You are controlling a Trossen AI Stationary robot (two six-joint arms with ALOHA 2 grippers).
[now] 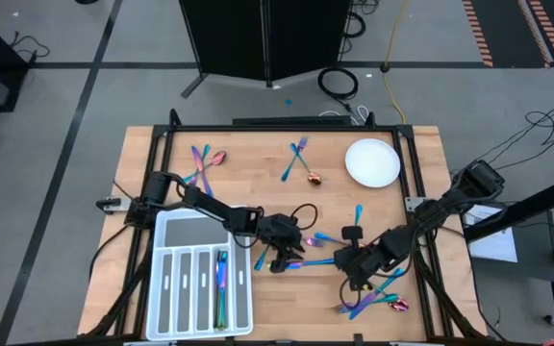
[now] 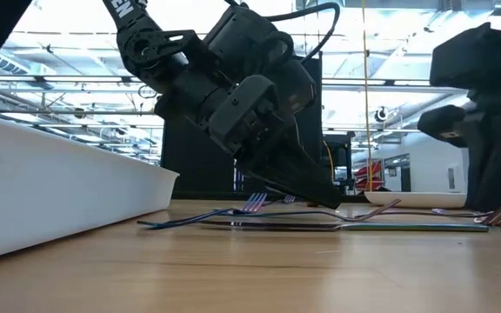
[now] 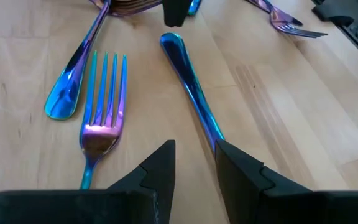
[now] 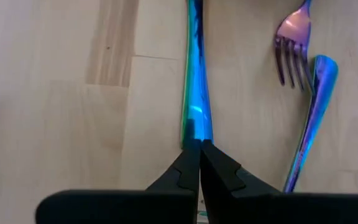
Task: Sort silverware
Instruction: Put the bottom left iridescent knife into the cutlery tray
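The left arm reaches from the counter's (image 1: 258, 163) left edge across toward the middle, bent low, its left tool (image 1: 282, 252) tipped down just right of the white compartmented plastic tray (image 1: 166, 288). That tray holds a few iridescent pieces (image 1: 221, 284) in its second slot from the right. Under the left tool lie a rainbow-metal fork (image 3: 102, 106), a blue handle (image 3: 73, 74) beside it, and a long slim blue-violet handle (image 3: 191, 93). The left tool's fingers (image 3: 157, 174) stand partly apart astride the near end of that long handle, holding nothing that can be told.

Farther back lie more rainbow utensils (image 1: 299, 159) and a round white plate (image 1: 372, 161).

The right arm comes from the right edge, sloping down to the counter's front centre. The right tool (image 4: 199, 158) is pressed together, tips touching a teal-blue handle (image 4: 196, 74); a pink-tined fork (image 4: 291, 43) lies beside it.
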